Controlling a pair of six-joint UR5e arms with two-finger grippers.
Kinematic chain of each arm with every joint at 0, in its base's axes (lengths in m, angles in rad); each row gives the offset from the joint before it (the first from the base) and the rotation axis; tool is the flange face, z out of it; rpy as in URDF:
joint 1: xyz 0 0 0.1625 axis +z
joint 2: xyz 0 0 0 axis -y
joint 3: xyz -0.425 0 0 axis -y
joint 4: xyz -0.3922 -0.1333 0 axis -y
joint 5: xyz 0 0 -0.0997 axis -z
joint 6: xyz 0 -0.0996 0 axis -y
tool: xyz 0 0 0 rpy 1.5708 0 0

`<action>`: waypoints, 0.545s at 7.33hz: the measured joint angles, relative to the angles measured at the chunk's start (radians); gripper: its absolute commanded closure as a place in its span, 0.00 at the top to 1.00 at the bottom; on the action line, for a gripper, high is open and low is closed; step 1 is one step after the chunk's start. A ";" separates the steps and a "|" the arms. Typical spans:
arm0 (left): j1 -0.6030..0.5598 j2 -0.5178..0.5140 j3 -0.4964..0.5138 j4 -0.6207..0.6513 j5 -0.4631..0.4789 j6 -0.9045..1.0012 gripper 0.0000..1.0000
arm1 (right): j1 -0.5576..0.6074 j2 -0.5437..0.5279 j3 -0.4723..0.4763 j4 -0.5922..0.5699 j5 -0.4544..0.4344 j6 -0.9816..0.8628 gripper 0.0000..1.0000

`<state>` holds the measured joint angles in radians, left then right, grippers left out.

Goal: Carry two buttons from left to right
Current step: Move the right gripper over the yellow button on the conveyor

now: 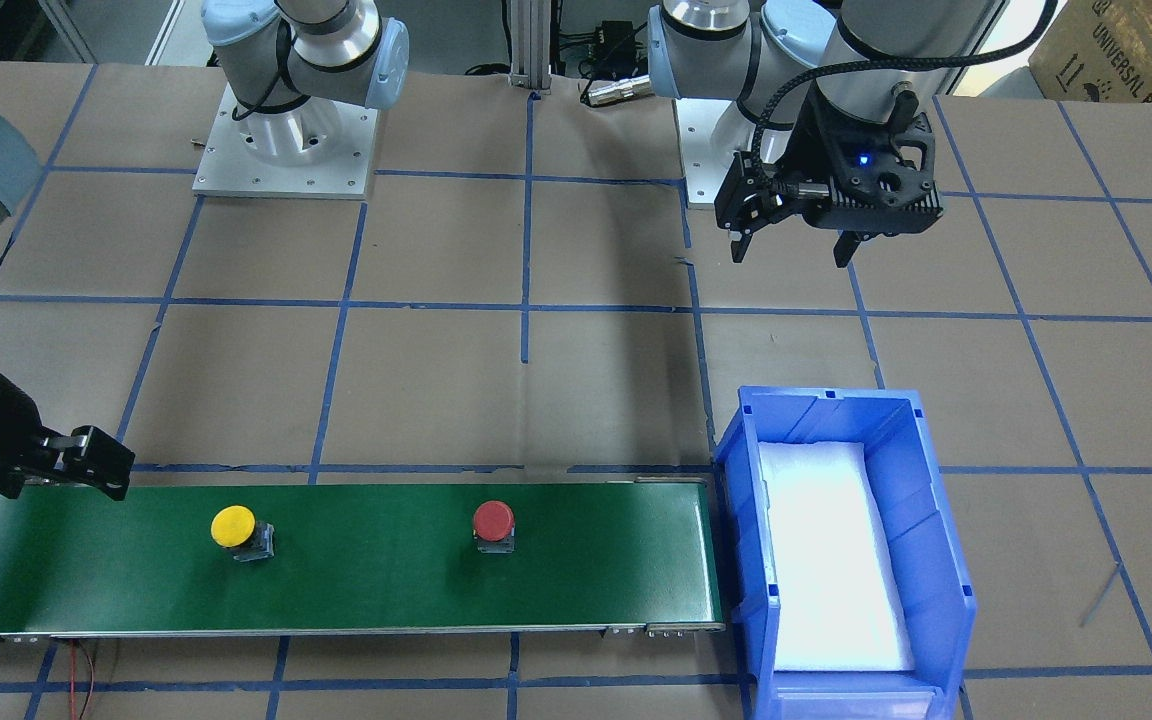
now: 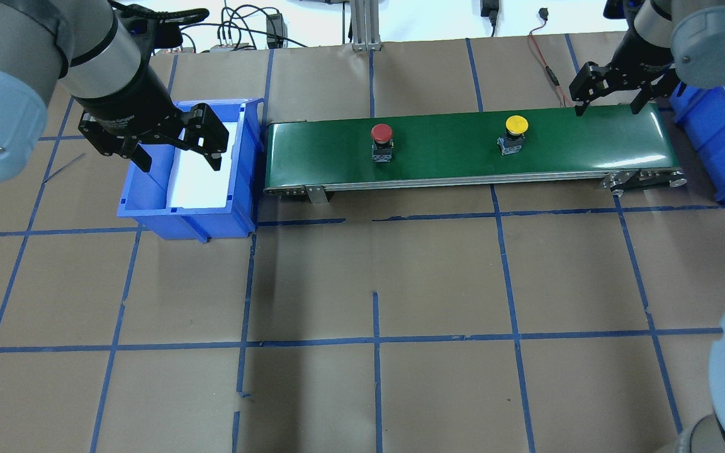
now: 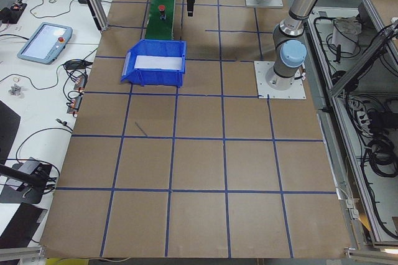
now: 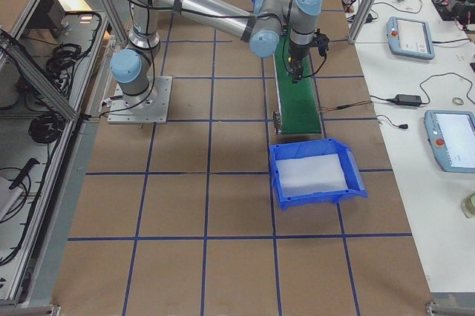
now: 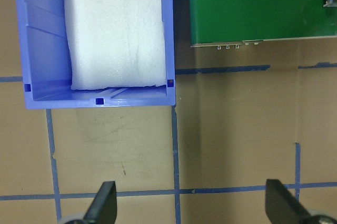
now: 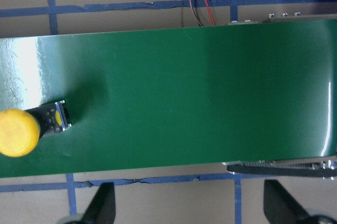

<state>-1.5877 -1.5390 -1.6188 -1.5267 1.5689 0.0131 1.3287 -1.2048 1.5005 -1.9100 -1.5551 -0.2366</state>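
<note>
The yellow button [image 2: 516, 124] has a broad round mushroom cap on a small dark base. The red button [image 2: 381, 133] has a smaller round cap on a similar base. Both stand upright on the green conveyor belt [image 2: 450, 160], well apart, the red one toward its left end and the yellow one a little right of its middle.

The right wrist view alone shows the yellow button's base close up: squarish, with pale metal corners. The red one's base is probably the same, but it shows too small to be sure.

The overhead view takes in a blue bin [image 2: 246, 189] lined with white foam just off the belt's left end, and a second blue bin [image 2: 708, 145] just off its right end.

The left gripper [image 2: 180, 165] hangs high near the belt's left end, its fingers spread wide and empty. The overhead view sets it over the bin, but its wrist view shows brown table paper between the fingertips.

The right gripper [image 2: 608, 110] hangs over the belt's right end, its fingers also apart and holding nothing. Bare belt lies between the two buttons and between the yellow button and the right end.
</note>
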 measured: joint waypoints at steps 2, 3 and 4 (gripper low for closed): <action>0.000 -0.001 -0.001 0.000 -0.001 -0.003 1.00 | 0.014 0.006 -0.002 -0.006 0.023 -0.013 1.00; 0.000 -0.002 -0.001 0.000 -0.001 -0.003 0.99 | 0.020 0.005 -0.001 -0.007 0.025 -0.015 1.00; -0.001 -0.003 -0.001 0.001 -0.001 -0.003 0.99 | 0.029 0.002 0.002 -0.007 0.023 -0.015 1.00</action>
<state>-1.5886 -1.5419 -1.6198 -1.5259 1.5678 0.0103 1.3578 -1.2031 1.5022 -1.9170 -1.5326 -0.2516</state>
